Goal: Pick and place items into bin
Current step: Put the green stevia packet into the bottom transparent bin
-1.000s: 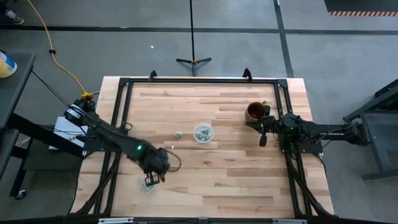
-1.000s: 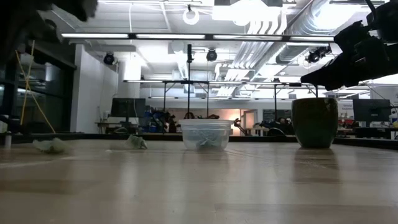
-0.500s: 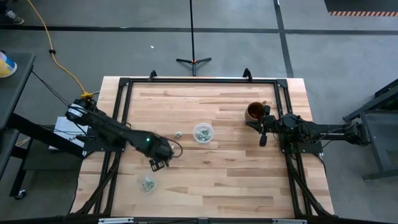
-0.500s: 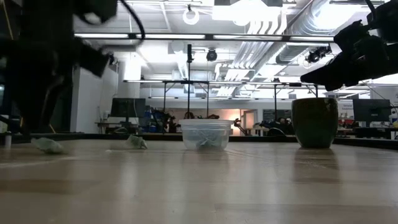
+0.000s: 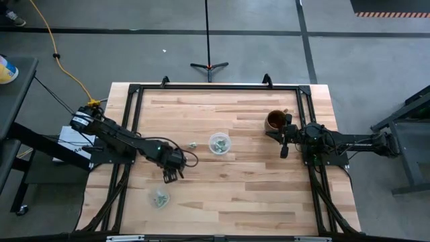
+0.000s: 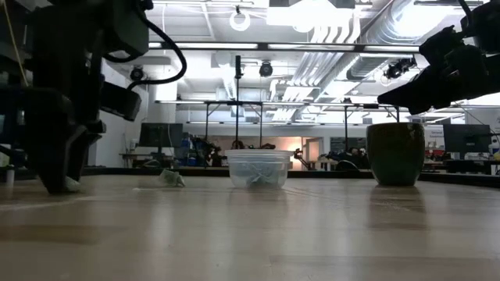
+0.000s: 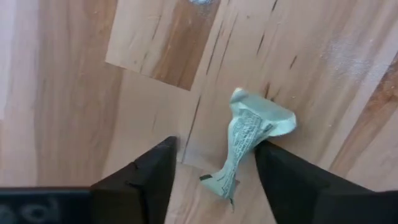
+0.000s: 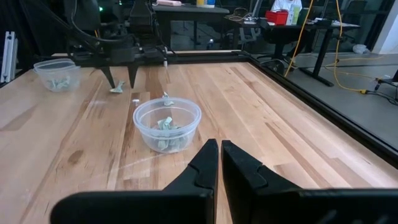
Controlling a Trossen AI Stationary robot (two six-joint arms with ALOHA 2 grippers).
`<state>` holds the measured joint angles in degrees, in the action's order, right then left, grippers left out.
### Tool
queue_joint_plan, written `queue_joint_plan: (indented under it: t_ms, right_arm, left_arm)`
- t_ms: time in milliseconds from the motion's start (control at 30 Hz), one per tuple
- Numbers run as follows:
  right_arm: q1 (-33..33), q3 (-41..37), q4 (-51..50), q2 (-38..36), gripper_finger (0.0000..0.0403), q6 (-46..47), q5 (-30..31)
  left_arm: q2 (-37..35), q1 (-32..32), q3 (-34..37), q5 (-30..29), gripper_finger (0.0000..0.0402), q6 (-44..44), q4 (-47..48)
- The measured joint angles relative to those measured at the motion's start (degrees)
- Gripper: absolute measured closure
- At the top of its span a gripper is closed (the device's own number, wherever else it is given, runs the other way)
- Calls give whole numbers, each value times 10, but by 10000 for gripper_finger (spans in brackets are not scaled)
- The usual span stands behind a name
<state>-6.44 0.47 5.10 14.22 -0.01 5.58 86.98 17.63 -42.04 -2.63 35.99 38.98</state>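
Observation:
A crumpled pale green-grey piece point(image 7: 249, 140) lies flat on the wood between the open fingers of my left gripper point(image 7: 214, 171), which stands low over the table's left half point(image 5: 169, 177). Another piece point(image 5: 193, 144) lies loose beside a clear cup point(image 5: 219, 142) that holds pieces, mid-table. A second clear cup with pieces point(image 5: 160, 198) stands nearer the front left. My right gripper point(image 5: 283, 153) is shut and empty, and hangs still in the air beside the brown mug point(image 5: 275, 119). My left gripper points down with one finger on each side of the piece. One finger point(image 7: 280, 168) stands right at the piece's edge point(image 7: 260, 138). I cannot tell whether it touches.
The black frame rails point(image 5: 127, 128) run along the table's left, right and far sides. Bare wood point(image 5: 235, 195) lies between the cups and the near edge. Seen from the right wrist, the middle cup point(image 8: 168, 124) stands straight ahead of the right gripper.
My left gripper has gone from above the front-left cup toward the far edge and slightly right. It has come down until its fingers stand at the table around the loose piece. The piece and both cups have stayed where they were.

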Motion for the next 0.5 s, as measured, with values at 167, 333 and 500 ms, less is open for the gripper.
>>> queue_joint_plan:
  t_ms: [167, 333, 500]
  right_arm:
    - [0, 0, 0, 0, 391, 0, 0]
    - [0, 0, 0, 0, 391, 0, 0]
    - [0, 0, 0, 0, 391, 0, 0]
  left_arm:
    - [0, 0, 0, 2, 236, -16, -2]
    - [4, 0, -17, 15, 331, -25, 31]
    - [-9, 8, -95, 37, 380, 8, 141]
